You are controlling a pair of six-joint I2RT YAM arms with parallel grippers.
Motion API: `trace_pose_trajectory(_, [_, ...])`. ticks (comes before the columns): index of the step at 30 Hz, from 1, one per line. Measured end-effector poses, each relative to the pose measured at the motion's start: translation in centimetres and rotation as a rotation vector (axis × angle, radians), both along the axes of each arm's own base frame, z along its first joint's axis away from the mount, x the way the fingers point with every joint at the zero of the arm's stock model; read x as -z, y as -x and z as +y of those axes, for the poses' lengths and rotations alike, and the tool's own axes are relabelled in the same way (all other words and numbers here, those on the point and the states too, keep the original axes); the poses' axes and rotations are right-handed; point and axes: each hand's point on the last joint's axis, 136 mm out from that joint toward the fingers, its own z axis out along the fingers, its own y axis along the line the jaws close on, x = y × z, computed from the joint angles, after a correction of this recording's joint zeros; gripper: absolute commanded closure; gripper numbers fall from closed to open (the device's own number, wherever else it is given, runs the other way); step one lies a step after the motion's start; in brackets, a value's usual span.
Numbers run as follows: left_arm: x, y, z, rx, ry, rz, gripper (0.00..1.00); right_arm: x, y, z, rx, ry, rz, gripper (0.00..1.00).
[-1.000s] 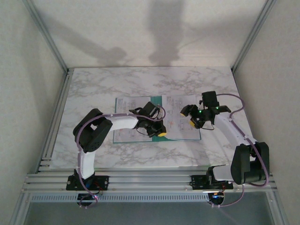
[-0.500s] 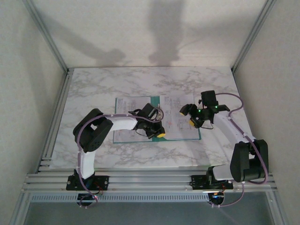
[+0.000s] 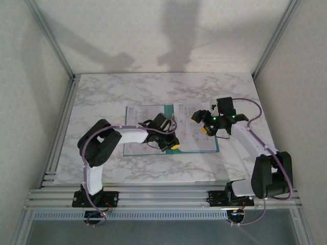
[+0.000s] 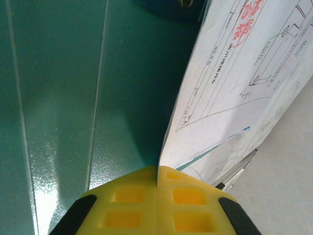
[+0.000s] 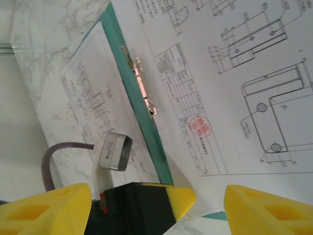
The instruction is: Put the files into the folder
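Pinching edge of white printed paper sheet (image 4: 234, 88) with left end effector (image 4: 157, 171), closed tight, over open thin teal card folder (image 4: 58, 98) on marbled tabletop (image 3: 127, 89). Hovering nearby with right end effector (image 3: 202, 124), spread wide, empty. Risks: slipping from thin-edge pinch, creasing sheet, dragging folder askew.

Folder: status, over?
Left gripper shut on right sheet edge, over open folder. Right gripper open above that sheet. Left sheet lies flat. Nothing blocking.
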Motion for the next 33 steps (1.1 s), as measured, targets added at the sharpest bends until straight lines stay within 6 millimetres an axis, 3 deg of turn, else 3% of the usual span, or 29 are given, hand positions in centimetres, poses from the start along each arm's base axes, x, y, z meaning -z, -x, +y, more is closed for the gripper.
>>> trace_pose_trajectory(10, [0.4,0.1,0.1,-0.023,-0.009,0.004,0.98,0.2,0.6,0.2,-0.011,-0.01,0.008,0.28])
trace_pose_trajectory(22, [-1.8,-0.1,0.1,-0.051,0.0,-0.029,0.45,1.3,0.8,-0.2,0.0,0.014,0.028,0.3])
trace_pose_trajectory(29, [-3.2,-0.6,2.2,-0.089,-0.081,-0.051,0.44,3.6,0.5,-0.6,0.047,0.038,0.085,0.37])
trace_pose_trajectory(33, [-5.3,-4.3,4.4,-0.169,-0.099,-0.106,0.55,4.8,0.8,-0.2,0.071,0.029,0.13,0.49])
